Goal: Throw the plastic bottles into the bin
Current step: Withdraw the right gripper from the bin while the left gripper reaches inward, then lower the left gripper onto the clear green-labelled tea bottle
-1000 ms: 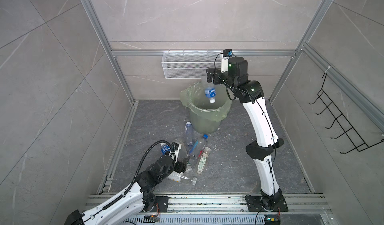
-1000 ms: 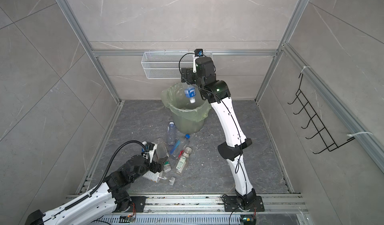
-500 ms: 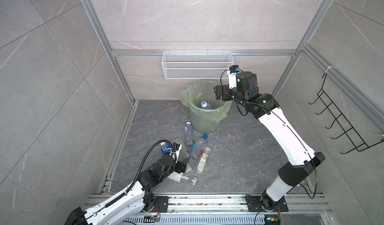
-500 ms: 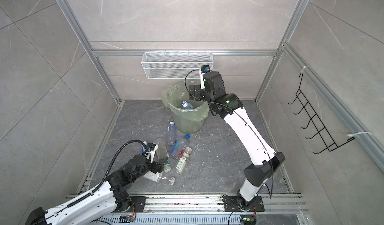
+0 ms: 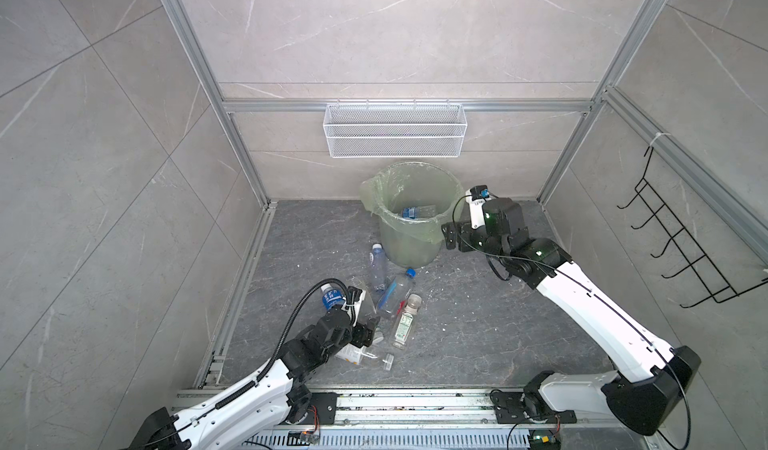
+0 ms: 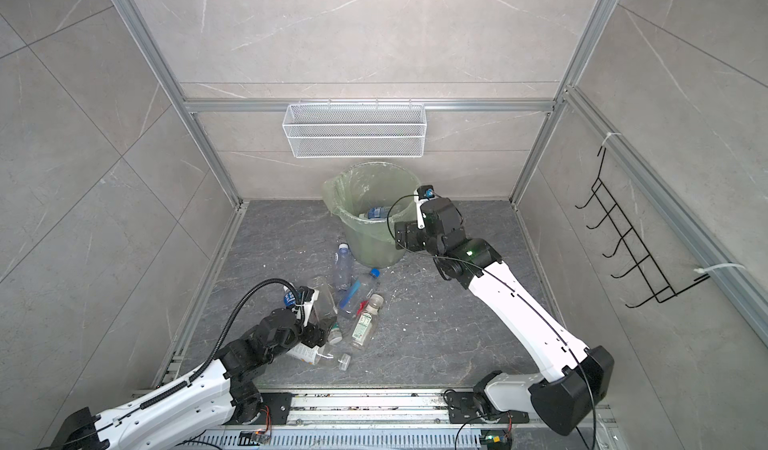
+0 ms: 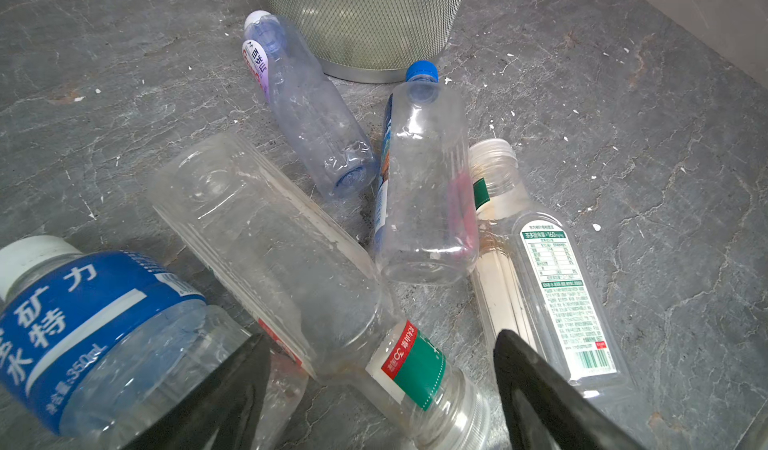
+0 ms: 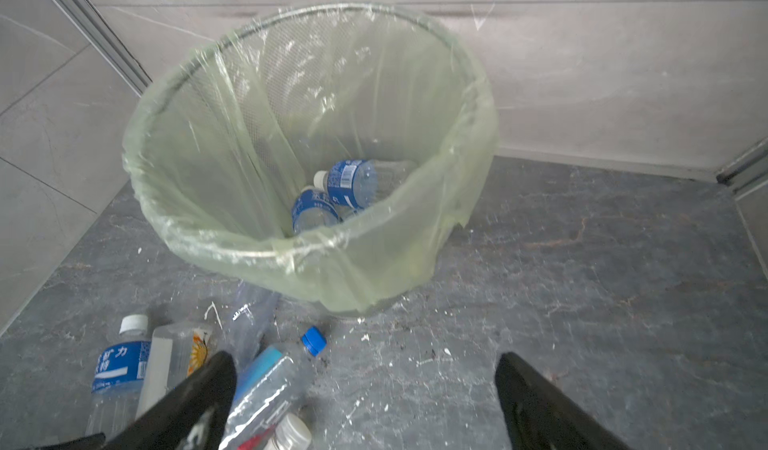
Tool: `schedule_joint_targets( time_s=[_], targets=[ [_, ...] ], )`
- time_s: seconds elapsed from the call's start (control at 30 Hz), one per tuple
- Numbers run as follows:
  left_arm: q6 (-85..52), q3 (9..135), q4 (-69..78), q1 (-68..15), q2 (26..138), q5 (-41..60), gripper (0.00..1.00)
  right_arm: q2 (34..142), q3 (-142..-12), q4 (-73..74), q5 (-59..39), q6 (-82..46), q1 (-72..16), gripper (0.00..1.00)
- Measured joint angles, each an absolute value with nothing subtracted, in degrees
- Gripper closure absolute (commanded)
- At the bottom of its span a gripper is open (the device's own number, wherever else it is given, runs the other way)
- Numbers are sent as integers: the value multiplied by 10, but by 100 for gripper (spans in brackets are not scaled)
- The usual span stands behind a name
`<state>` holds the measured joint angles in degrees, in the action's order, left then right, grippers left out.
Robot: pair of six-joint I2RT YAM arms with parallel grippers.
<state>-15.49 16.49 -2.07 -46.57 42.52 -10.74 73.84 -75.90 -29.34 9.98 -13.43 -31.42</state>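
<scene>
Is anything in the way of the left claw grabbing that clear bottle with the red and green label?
Nothing visible is. The left claw stands open, and the clear plastic bottle with the red and green label lies between its fingers. A blue-labelled clear plastic bottle lies close beside one finger.

1. At 12 o'clock, on the back wall (image 5: 395,52): white wire mesh basket (image 5: 395,136); beneath, on the floor (image 5: 478,323), round pale-green bag-lined metal mesh bin (image 5: 409,242).
2. Inside the bin: two clear blue-labelled plastic bottles (image 8: 351,183), touching.
3. At 7 o'clock from the bin: cluster of clear plastic bottles (image 5: 392,292), lying on the floor, several touching.
4. At 3 o'clock, on the side wall (image 5: 706,136): black wire hook rack (image 5: 685,252).
</scene>
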Motion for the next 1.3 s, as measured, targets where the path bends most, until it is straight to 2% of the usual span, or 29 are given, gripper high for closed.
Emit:
schedule_joint_targets(
  time_s=[0.37, 0.63, 0.83, 0.93, 1.3],
  targets=[
    [-164, 197, -22, -468, 462, -97, 12, 633, -525, -245, 85, -172, -314, 1],
    [-166, 255, -25, -513, 495, -111, 11, 575, -424, -226, 81, -189, -314, 1],
    [-174, 286, -34, -555, 542, -135, 9, 531, -376, -215, 85, -190, -314, 0],
    [-183, 301, -36, -572, 570, -145, 2, 528, -369, -211, 88, -195, -314, 0],
    [-225, 328, -37, -616, 650, -159, 2, 535, -369, -219, 91, -200, -314, 0]
  ],
)
